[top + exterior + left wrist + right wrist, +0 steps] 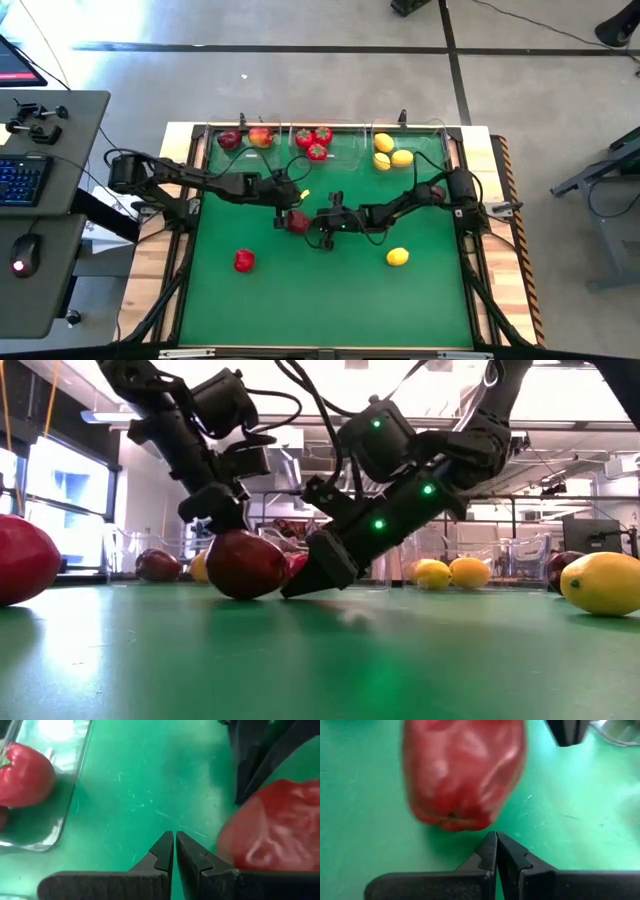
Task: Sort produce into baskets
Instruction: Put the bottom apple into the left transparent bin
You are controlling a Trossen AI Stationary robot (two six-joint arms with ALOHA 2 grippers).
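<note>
A dark red apple point(297, 222) point(245, 563) lies on the green mat point(330, 290) near its middle, between my two grippers. My left gripper point(292, 207) point(174, 840) is shut and slants down on the apple's far-left side, with the apple point(275, 830) beside its fingers. My right gripper point(313, 223) point(496, 839) is shut too and slants down from the right. Its tips stand at the foot of the apple point(462, 775). Three clear baskets line the far edge. My left gripper's shut fingers slant down beside the apple's upper side point(235, 855). Whether the outer side of one finger touches it, I cannot tell. My right gripper's shut tips point(298, 588) stand at the apple's lower right side point(278, 582), low on the mat. Whether they touch it, I cannot tell.
The left basket point(213, 150) holds two apples, the middle one point(345, 152) three red green-topped fruits, the right one point(428, 150) three lemons. A red fruit point(243, 260) and a lemon point(397, 257) lie loose on the mat's near half.
</note>
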